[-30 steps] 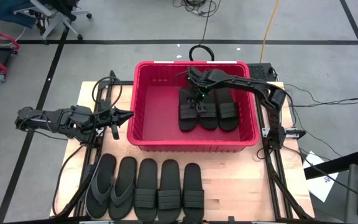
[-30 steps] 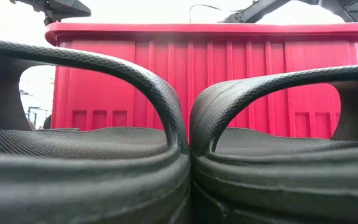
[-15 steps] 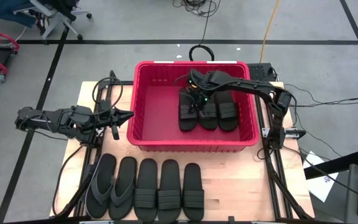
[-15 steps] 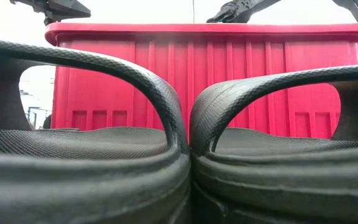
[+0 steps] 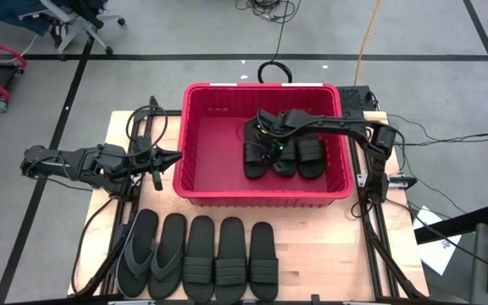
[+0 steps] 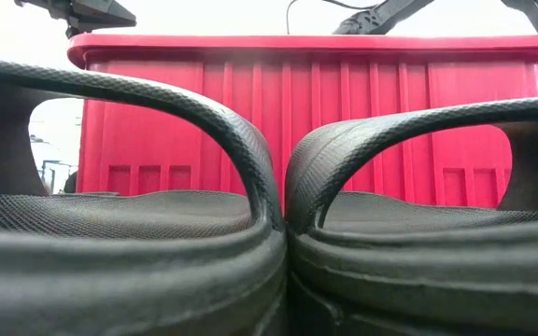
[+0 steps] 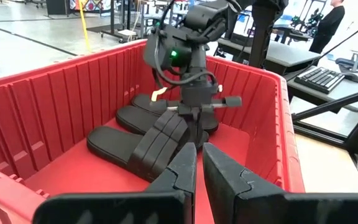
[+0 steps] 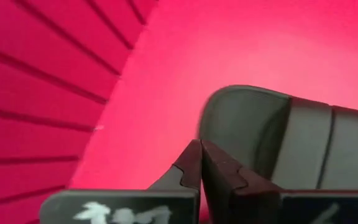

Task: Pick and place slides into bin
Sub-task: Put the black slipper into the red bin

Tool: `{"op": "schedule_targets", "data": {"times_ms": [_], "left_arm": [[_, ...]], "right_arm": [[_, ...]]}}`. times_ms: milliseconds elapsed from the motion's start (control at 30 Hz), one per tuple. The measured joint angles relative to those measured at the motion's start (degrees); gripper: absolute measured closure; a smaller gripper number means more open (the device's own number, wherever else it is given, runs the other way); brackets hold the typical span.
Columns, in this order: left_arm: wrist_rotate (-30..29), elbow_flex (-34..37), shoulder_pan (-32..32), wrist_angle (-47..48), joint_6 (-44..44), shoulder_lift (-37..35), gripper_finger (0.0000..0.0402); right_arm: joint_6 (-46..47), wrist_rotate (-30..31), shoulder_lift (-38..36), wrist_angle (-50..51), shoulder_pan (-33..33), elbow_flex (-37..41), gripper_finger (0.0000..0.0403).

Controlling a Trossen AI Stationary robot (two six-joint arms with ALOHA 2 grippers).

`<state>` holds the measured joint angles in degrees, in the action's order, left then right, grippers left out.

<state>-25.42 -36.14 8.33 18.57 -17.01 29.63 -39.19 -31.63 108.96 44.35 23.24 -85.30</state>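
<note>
The slides (image 5: 200,259) split into two groups: five lie in a row on the table's (image 5: 312,254) near edge, waiting to go in, while three already rest side by side inside the bin (image 5: 202,161). At left, the left gripper (image 5: 169,158) waits by the bin's outer wall, fingers pressed together and empty. The right gripper (image 5: 265,142) hangs over the binned three, fingers apparently closed on nothing.

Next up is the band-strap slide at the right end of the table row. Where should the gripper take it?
Judging by its pose, grip the arched band strap of the rightmost slide from straight above, one finger under the arch. It lies flat, sole down, and its right side is open, so the right gripper, now in the bin, seems better placed.
</note>
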Motion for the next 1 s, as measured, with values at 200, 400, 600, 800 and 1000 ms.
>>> {"op": "schedule_targets", "data": {"times_ms": [200,400,600,800,1000], "left_arm": [[1.43,0.00,-0.01,0.28,-1.39,-0.02,0.0376],[3.14,0.01,-0.01,1.49,-1.52,-0.01,0.0376],[3.12,0.02,-0.01,1.46,-1.49,0.00,0.0376],[4.01,0.02,-0.01,1.40,-1.47,0.00,0.0376],[4.96,0.02,0.01,1.29,-1.40,-0.01,0.0376]], "right_arm": [[4.98,6.53,0.05,-6.73,-1.75,3.05,0.0403],[7.23,16.45,0.05,-8.04,-1.76,4.35,0.0403],[8.14,18.89,0.05,-8.17,-0.54,4.35,0.0403],[9.01,16.76,-0.57,-7.87,-0.34,4.27,0.0403],[8.71,15.42,-5.10,-7.46,-0.43,2.12,0.0403]]}}
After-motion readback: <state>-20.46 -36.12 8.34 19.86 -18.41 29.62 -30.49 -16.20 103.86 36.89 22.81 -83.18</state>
